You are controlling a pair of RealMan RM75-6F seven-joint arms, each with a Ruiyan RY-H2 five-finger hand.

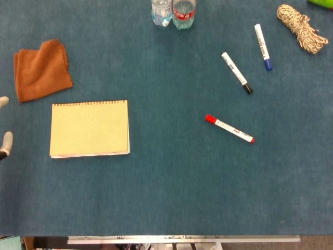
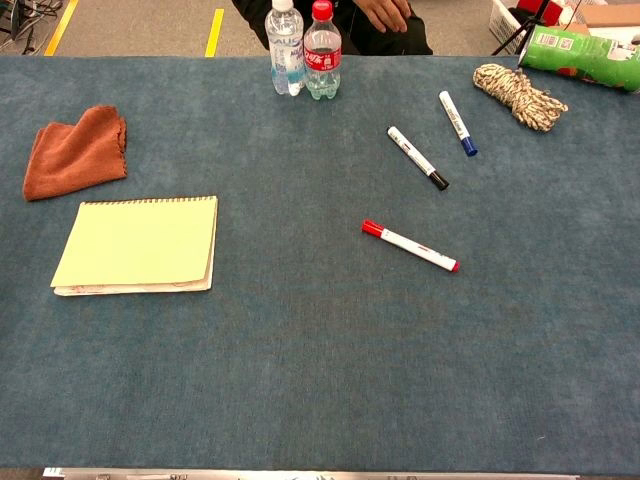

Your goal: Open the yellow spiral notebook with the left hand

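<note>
At the far left edge of the head view, only pale fingertips of the left hand (image 1: pixel 5 140) show, apart from each other and holding nothing; how far the hand is open cannot be told. Just right of them lies the closed yellow spiral notebook (image 1: pixel 89 128), flat on the blue felt-covered table (image 1: pixel 171 182), its wire binding along the far edge and its pages showing at the near edge. A crumpled rust-brown cloth (image 1: pixel 40 69) sits just beyond it. Bare felt stretches right to a red-capped white marker (image 1: pixel 229 128). Further off lie a black-capped marker (image 1: pixel 237 72), a blue-capped marker (image 1: pixel 263 47), a rope bundle (image 1: pixel 302 27) and two plastic bottles (image 1: pixel 174 12).
</note>
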